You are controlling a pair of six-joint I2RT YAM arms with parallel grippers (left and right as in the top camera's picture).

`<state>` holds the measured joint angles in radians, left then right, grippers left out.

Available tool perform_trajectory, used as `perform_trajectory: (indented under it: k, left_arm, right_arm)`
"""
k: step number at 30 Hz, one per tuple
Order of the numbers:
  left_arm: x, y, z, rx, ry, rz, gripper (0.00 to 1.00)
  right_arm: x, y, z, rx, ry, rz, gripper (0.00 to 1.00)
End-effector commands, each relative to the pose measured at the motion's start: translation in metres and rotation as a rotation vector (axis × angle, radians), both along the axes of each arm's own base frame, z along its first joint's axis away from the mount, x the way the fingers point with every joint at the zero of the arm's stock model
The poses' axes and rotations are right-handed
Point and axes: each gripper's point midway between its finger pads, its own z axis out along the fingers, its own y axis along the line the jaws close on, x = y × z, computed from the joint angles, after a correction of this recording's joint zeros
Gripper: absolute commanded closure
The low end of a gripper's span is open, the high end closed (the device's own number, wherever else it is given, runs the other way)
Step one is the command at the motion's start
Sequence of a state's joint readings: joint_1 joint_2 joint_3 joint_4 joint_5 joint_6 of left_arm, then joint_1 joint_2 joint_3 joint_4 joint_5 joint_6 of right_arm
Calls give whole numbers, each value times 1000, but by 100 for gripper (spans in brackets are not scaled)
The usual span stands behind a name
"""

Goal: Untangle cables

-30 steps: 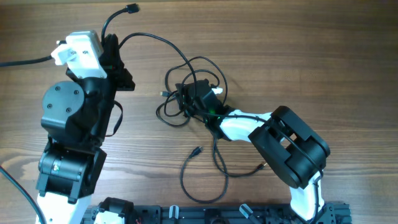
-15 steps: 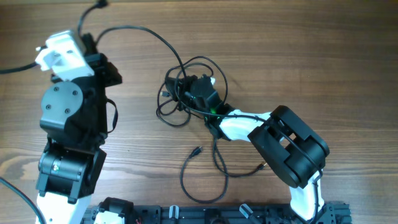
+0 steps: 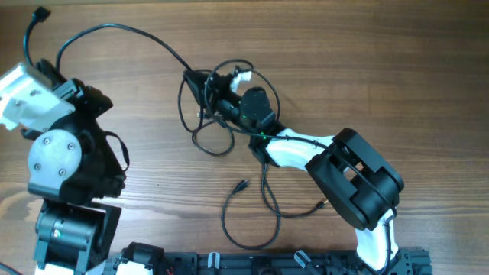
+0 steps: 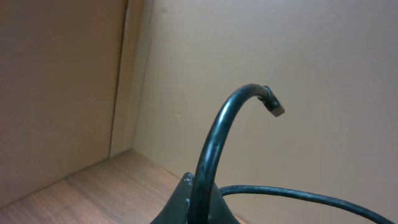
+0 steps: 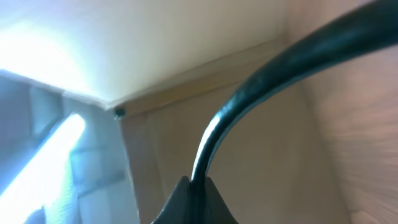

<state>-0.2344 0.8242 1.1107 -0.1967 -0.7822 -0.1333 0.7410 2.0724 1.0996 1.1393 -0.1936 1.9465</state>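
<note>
Clearly, the left gripper (image 4: 189,190) is closed, and it pinches the long cable (image 4: 214,143) a short way below its plug (image 4: 274,107). In the left wrist view the cable rises out of the shut jaws and bends over, and the small plug points free into the air. The other part of the same cable leaves the gripper low and to the side. Seen from above, this gripper is at the far left of the worktop (image 3: 367,46). From it the long cable makes a wide arc to the tangle (image 3: 206,130) in the middle. I judge that it is held near its end so that it can be drawn out of the tangle toward the left. The arc looks slack, not tight.

The right gripper (image 5: 191,190) is also closed, on a black strand (image 5: 249,93) that rises from between its jaws. From above it sits inside the tangle itself, among the loops, and it is lifting the strand upward. Which cable this strand belongs to, I cannot tell.

A loose cable (image 3: 229,229) lies on the worktop in front of the tangle, beside the right arm and apart from both grippers. Whether it joins the tangle is hidden under that arm.
</note>
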Motion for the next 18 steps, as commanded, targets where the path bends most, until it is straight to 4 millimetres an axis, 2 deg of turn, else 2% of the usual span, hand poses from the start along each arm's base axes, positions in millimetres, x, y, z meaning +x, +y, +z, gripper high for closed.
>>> perform_trajectory:
  k: [1,3,5,9,14,16,18]
  left_arm:
    - [-4,5,2,-7,-11,31,96]
    - [-4,5,2,-7,-12,30,96]
    - [-4,5,1,-5,-3,26,96]
    - [-1,3,-3,-4,11,21,96]
    - [23,-13,-15,9,57,-63,96]
    - [48,-28,-29,-14,84,-129,96]
    - [75,-46,-45,-18,122,-213,96]
  right_arm:
    - [8,11,40,-22,-183,-1,95]
    - [18,12,51,-46,-206,-17,95]
    - [39,7,63,-118,-249,-57,95]
    - [74,-22,82,-211,-304,-148,95]
    - [123,-91,86,-351,-281,-277,95]
    - [145,-142,83,-435,-257,-357,95]
    - [159,-183,78,-521,-239,-415,95]
